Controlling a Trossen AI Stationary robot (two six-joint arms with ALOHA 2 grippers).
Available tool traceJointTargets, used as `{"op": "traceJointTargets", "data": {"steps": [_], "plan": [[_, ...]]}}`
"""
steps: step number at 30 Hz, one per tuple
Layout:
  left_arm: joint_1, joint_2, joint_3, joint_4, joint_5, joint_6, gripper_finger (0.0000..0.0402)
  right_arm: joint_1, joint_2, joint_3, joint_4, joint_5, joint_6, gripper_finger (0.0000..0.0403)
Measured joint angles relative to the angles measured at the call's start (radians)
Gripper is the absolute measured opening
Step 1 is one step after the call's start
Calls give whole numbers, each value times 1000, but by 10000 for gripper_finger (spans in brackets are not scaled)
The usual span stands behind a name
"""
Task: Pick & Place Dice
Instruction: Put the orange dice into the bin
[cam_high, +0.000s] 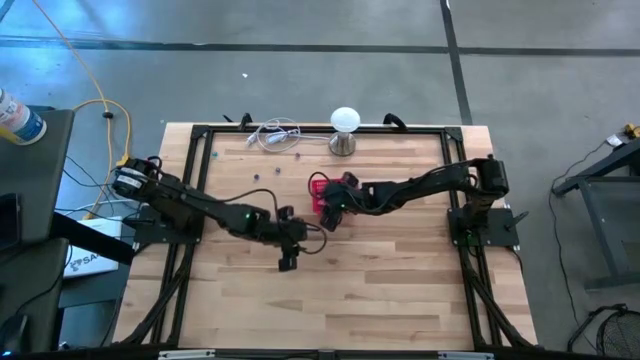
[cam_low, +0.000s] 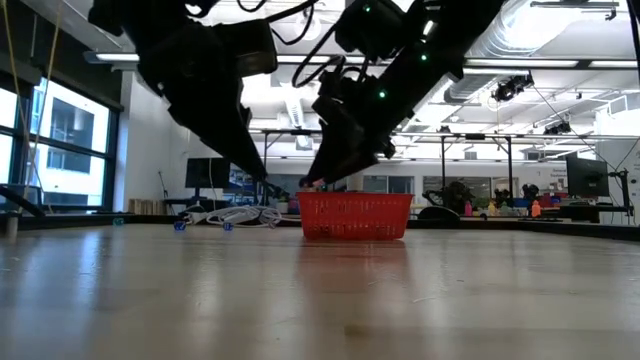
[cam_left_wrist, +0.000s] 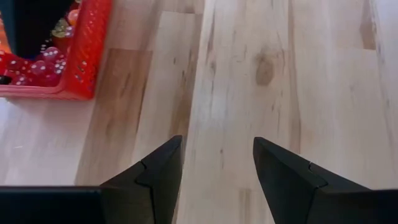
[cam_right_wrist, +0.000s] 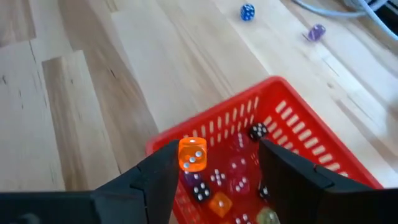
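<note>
At centre frame, right gripper (cam_right_wrist: 214, 163) hangs released over the red basket (cam_right_wrist: 298, 127), orange die (cam_right_wrist: 193, 154) mid-gap; it may bounce off the rim; left gripper (cam_left_wrist: 216, 158) waits, spread empty

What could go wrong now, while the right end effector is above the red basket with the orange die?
The orange die sits near the basket rim, between the open right end effector fingers; it could bounce out onto the table. Descending, the fingers might strike the rim and shift the basket. The left end effector waits open nearby.
</note>
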Motion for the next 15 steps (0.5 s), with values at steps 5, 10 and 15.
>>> {"op": "traceJointTargets", "data": {"steps": [5, 10, 15], "plan": [[6, 0, 0, -1, 0, 0, 189, 0, 3, 0, 39, 1, -19, 205], [5, 0, 0, -1, 1, 0, 189, -13, 24, 0, 82, 2, -41, 205], [4, 0, 0, -2, 1, 0, 189, -25, 73, -1, 76, 3, -38, 205]]}}
